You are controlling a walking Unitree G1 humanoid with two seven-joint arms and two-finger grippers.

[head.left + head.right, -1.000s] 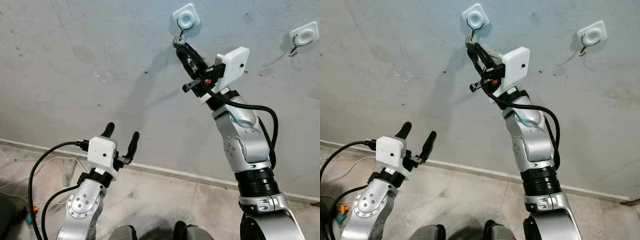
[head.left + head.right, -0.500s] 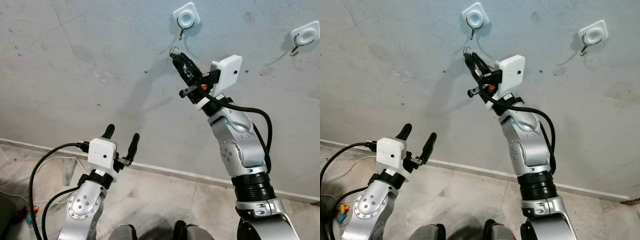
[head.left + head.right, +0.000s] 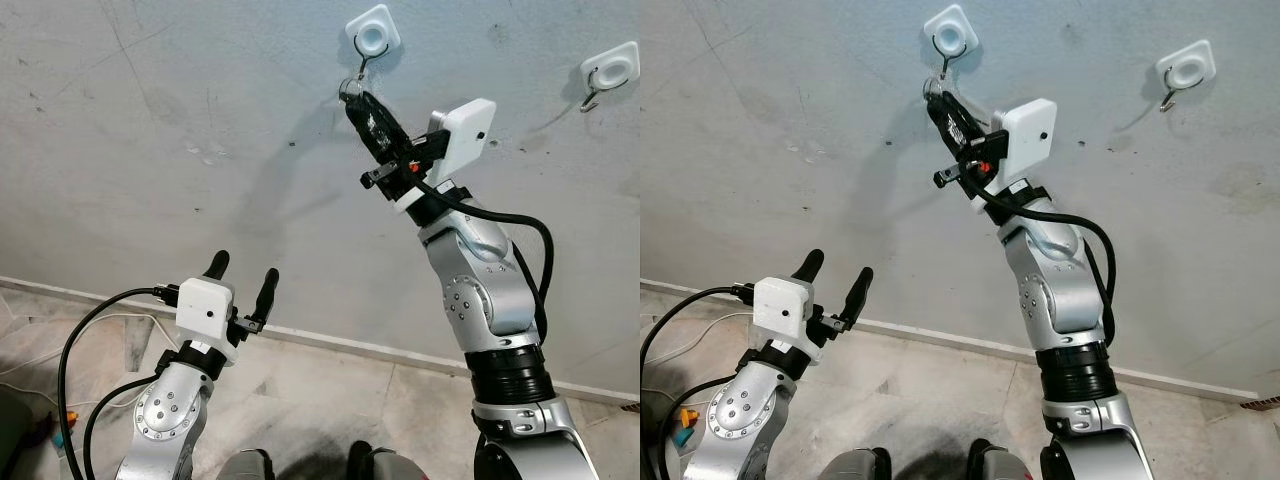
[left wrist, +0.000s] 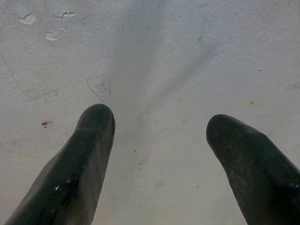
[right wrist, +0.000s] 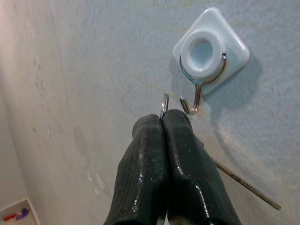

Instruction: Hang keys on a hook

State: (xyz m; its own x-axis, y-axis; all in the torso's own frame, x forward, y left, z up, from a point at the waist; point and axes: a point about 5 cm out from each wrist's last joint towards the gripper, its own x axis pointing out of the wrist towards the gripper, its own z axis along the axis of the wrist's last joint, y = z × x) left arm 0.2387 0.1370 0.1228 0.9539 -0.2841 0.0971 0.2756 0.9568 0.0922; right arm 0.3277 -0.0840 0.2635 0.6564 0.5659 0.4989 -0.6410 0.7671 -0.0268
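While the left hand idles released at lower left, the right hand, clenched on the key ring, sits just below the hook at upper centre; next, probably lift the ring over its tip.

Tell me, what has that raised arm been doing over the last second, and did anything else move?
The right end effector, still pinching the key ring, dropped away from the nearer wall hook half a second ago and has risen back, its tips again just under the hook. The ring is not yet on it. The left end effector stayed open and low; the far hook is unchanged.
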